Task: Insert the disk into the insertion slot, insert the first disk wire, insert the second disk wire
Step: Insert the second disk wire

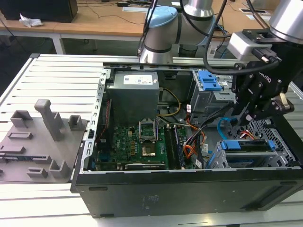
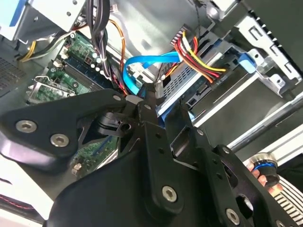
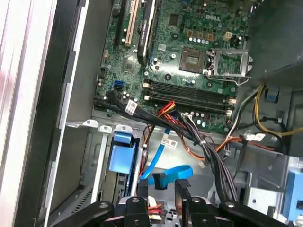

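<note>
**Operator:** What's closest to you?

**Arm:** My own black linkage, and past it my jaws (image 3: pixel 162 187). They stand partly apart, with a clear gap between the fingertips in the first wrist view.

**Operator:** Anything in that gap?

**Arm:** The dark end of the second disk wire (image 3: pixel 173 172) lies between them. I cannot tell whether either fingertip is actually pressing on it. From there the flat blue ribbon loops up and away toward the motherboard (image 3: pixel 189 56).

**Operator:** And the disk?

**Arm:** The disk (image 1: pixel 246 145) sits seated in the insertion slot (image 1: pixel 214 160), at the corner of the case on the exterior view's right, and I hang directly over it. Its long axis runs along the cage, level with the case floor. The orange-yellow-red wire bundle (image 2: pixel 201 61) is plugged into its rear edge, so I judge the first wire to be in.

**Operator:** So what does the move turn on?

**Arm:** On how the blue wire's end lies to the disk's rear edge. That edge is just beyond my fingertips, beside the bundle's plug, near but apart from the wire's end. The blue wire is not yet seated, as far as I can judge.
</note>
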